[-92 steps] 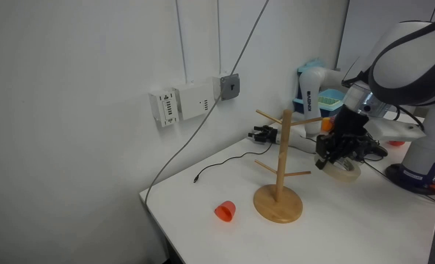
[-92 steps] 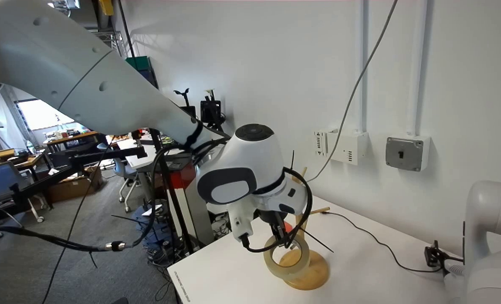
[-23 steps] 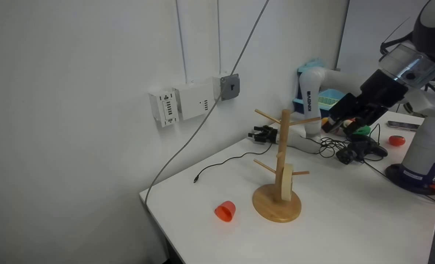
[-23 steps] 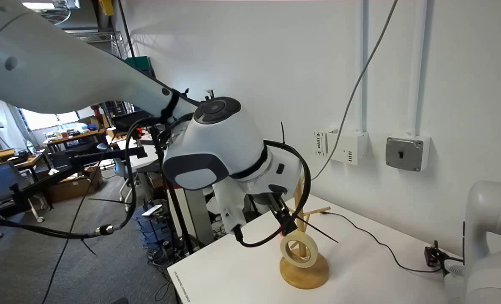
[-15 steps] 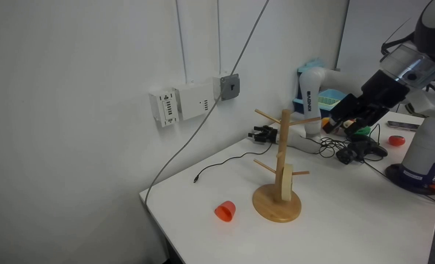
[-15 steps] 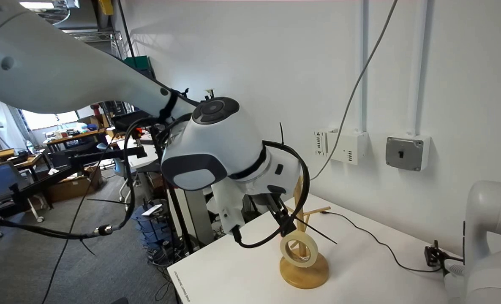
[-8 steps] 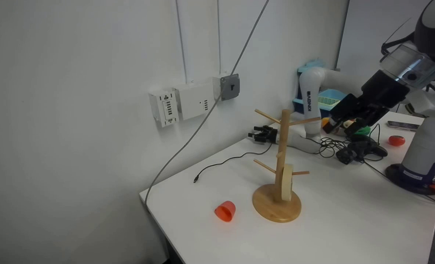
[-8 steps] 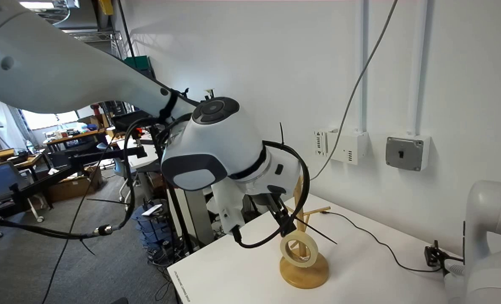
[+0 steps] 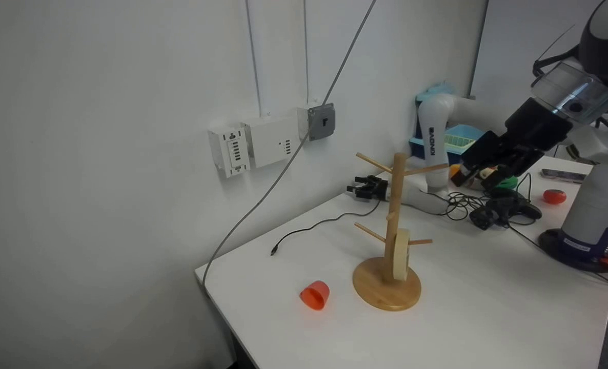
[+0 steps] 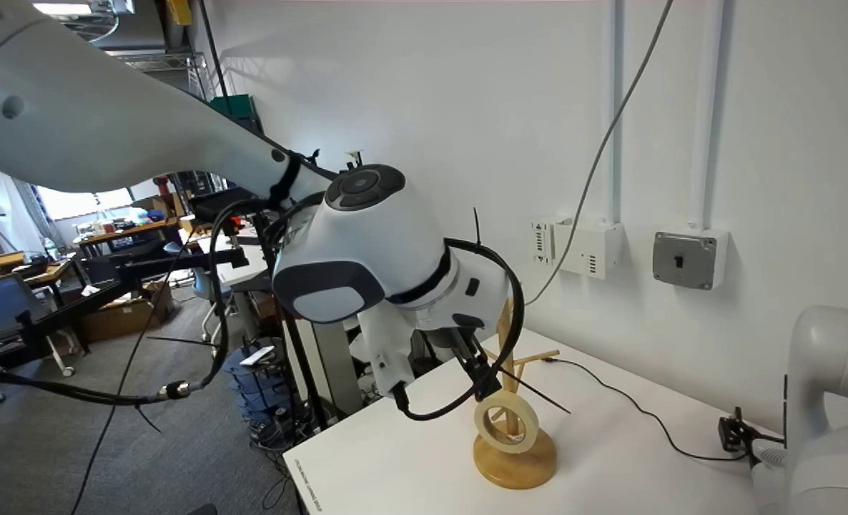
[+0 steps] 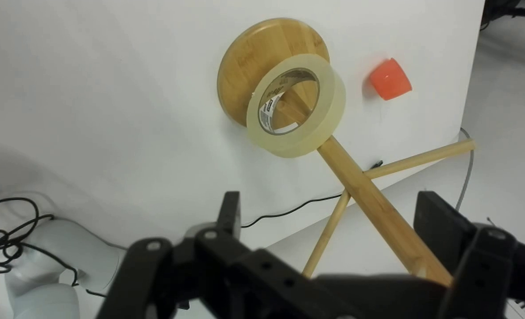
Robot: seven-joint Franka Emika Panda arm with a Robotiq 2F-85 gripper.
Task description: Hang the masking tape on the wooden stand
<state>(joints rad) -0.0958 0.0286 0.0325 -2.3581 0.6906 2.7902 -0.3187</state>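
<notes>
In an exterior view a cup (image 9: 315, 295) lies sideways at six o'clock, a switch (image 9: 325, 122) sits just past twelve, a white box (image 9: 269, 143) at eleven

In an exterior view, the white surface (image 9: 463, 318) carries the wooden stand (image 9: 392, 225), an orange-red cup (image 9: 315, 294) left, a black cable (image 9: 326, 221) farther back.

Black angular fingers (image 11: 439, 228): blurred in your wrist view, cut off by its bottom edge.
Light wooden stand with pegs (image 11: 360, 184): your fingers hide the pole's top there.
Flat pale beige masking tape ring (image 9: 401, 254): edge-on in an exterior view, its hole hidden there.
White printed label inside the ring (image 11: 268, 106): too small to read.
Rounded green object (image 9: 510, 182): partly behind your fingers in an exterior view.
White counter (image 9: 468, 328): cut off below in both exterior views.
</notes>
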